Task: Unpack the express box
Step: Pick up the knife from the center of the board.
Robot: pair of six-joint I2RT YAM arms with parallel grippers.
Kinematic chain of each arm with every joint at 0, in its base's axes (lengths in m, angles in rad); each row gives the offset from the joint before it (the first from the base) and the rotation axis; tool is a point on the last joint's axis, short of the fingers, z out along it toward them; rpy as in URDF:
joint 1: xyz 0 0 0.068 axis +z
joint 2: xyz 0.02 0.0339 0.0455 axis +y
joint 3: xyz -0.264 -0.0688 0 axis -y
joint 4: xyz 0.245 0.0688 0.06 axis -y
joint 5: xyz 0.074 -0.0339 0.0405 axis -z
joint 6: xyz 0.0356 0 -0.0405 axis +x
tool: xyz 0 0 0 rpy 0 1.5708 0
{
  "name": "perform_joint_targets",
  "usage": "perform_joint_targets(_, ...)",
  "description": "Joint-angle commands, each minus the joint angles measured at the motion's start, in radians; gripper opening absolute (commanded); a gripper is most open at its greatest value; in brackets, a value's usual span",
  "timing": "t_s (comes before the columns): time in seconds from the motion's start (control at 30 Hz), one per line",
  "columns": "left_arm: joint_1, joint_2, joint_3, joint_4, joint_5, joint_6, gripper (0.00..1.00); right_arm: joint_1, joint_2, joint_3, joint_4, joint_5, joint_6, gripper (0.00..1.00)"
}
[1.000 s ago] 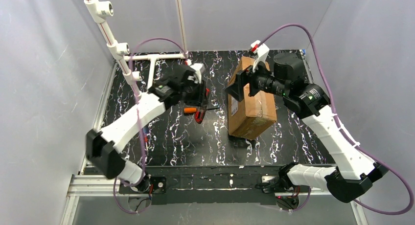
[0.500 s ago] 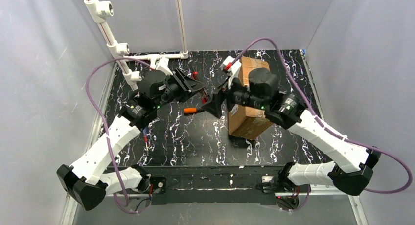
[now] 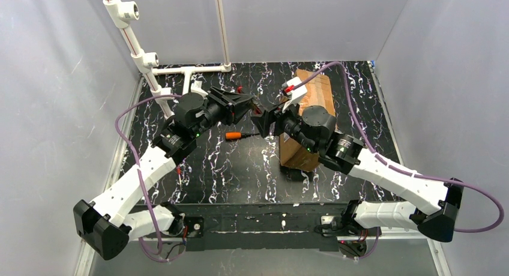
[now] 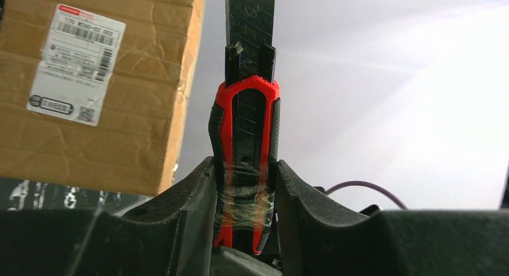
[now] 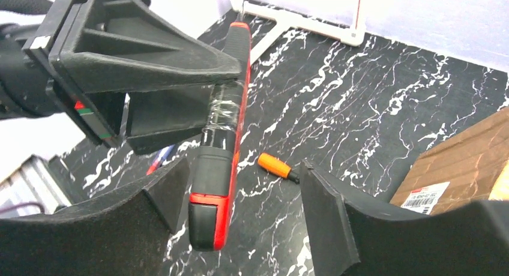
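the express box (image 3: 320, 89) sits on the black marbled table (image 3: 240, 171) at about 2 o'clock from the middle. its long side runs from near 6 toward 12 o'clock, skewed a little. it is brown corrugated cardboard, creased, with glossy tape across the skin. a white barcode label (image 4: 77, 63) sits on the side facing 9 o'clock. the right arm lies across its top and hides the middle of it.

the box's far end comes close to the table's 12 o'clock edge. a strip of table shows between it and the 3 o'clock edge. the widest stretch of table surface lies from the middle toward 6 and 9 o'clock. a small orange-handled tool (image 3: 233, 135) lies there, well apart from the box. a white pipe frame (image 3: 192, 70) stands at 11 o'clock, and grey walls close in on three sides.

above the table's middle the two arms meet. the left gripper (image 4: 245, 180) has its jaws clamped on a red and black box cutter (image 4: 246, 132), with clear tape wound round it at the grip. the right gripper (image 5: 243, 171) has its jaws spread, one on each side of the cutter's butt end, and the 3 o'clock jaw stands well apart from it.
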Motion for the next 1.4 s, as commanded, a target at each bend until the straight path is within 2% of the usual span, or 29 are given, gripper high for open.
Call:
perform_joint_targets(0.0,0.002,-0.046,-0.011,0.066,-0.020,-0.114,0.00,0.022,-0.016,-0.025,0.239,0.140,-0.006,0.74)
perform_joint_targets(0.1,0.002,-0.059,-0.022,0.076,-0.037,-0.170,0.00,0.024,0.006,-0.045,0.330,0.139,-0.027,0.68)
perform_joint_targets(0.33,0.002,-0.065,-0.016,0.089,-0.059,-0.226,0.00,0.044,0.085,-0.001,0.374,0.155,-0.041,0.64)
perform_joint_targets(0.4,0.002,-0.065,-0.016,0.095,-0.057,-0.231,0.00,0.045,0.093,0.006,0.381,0.163,-0.048,0.57)
perform_joint_targets(0.43,0.002,-0.066,-0.017,0.100,-0.057,-0.233,0.00,0.046,0.097,0.010,0.383,0.167,-0.051,0.49)
perform_joint_targets(0.53,0.002,-0.064,-0.020,0.107,-0.051,-0.235,0.00,0.046,0.100,0.009,0.407,0.168,-0.053,0.43)
perform_joint_targets(0.63,0.002,-0.064,-0.033,0.121,-0.048,-0.243,0.00,0.047,0.105,0.008,0.423,0.165,-0.053,0.43)
perform_joint_targets(0.73,0.002,-0.062,-0.041,0.136,-0.041,-0.253,0.00,0.047,0.104,0.006,0.444,0.153,-0.050,0.57)
perform_joint_targets(0.83,0.002,-0.060,-0.047,0.145,-0.036,-0.254,0.00,0.047,0.101,-0.001,0.469,0.143,-0.048,0.60)
perform_joint_targets(0.97,0.002,-0.060,-0.058,0.159,-0.033,-0.265,0.00,0.047,0.121,0.020,0.458,0.161,-0.044,0.57)
perform_joint_targets(1.1,0.002,-0.059,-0.062,0.176,-0.028,-0.273,0.00,0.047,0.140,0.028,0.459,0.166,-0.047,0.45)
perform_joint_targets(1.37,0.002,-0.057,-0.072,0.190,-0.017,-0.279,0.00,0.047,0.153,0.041,0.472,0.192,-0.073,0.48)
